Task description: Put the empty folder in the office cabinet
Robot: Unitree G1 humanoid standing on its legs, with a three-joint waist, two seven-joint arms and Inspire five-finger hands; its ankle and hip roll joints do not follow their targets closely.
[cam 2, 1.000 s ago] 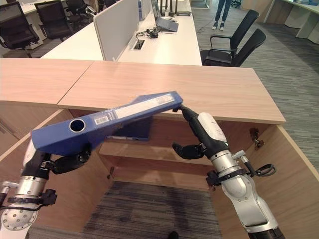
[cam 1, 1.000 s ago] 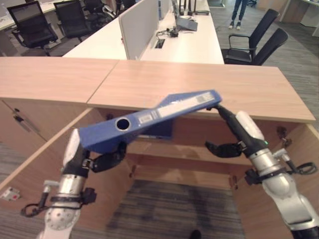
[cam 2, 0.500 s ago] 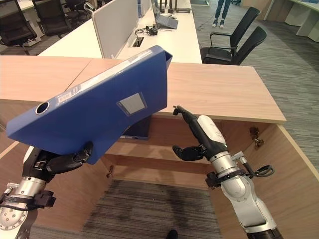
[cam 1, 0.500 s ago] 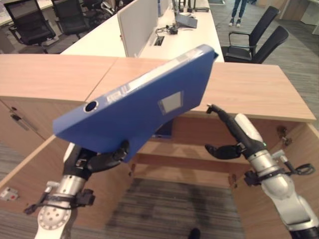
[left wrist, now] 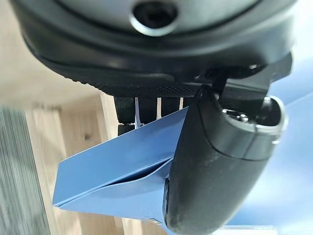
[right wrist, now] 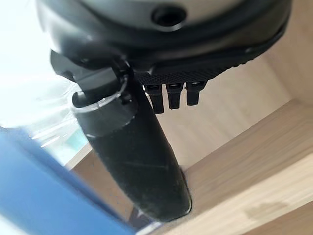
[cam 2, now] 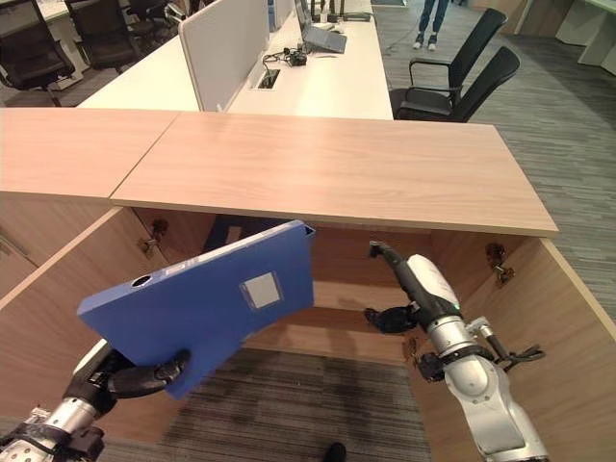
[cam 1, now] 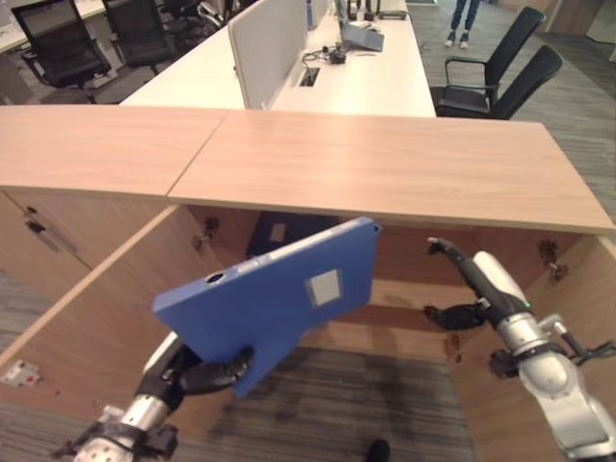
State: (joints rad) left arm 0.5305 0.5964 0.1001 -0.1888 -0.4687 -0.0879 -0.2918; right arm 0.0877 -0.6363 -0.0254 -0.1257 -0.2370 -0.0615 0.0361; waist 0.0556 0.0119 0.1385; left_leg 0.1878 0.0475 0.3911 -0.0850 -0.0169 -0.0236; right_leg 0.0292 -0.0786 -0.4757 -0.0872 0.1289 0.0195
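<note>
Blue folder (cam 1: 279,308) is pinched at its low corner by the left hand (cam 1: 207,373), tilted before the open cabinet (cam 2: 452,265). Right hand (cam 1: 462,289) holds nothing, fingers straight.

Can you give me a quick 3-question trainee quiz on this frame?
1. True or false: the blue folder is held by both hands.
2. What is the right hand doing? A) pinching the folder's spine B) held open with nothing in it, in front of the open cabinet C) pressing on the wooden top
3. In a few words: what already stands inside the cabinet, behind the held folder?

Key
1. False: only the left hand grips it, at its lower corner, thumb on the cover.
2. B
3. Another blue folder, at the back under the wooden top.
</note>
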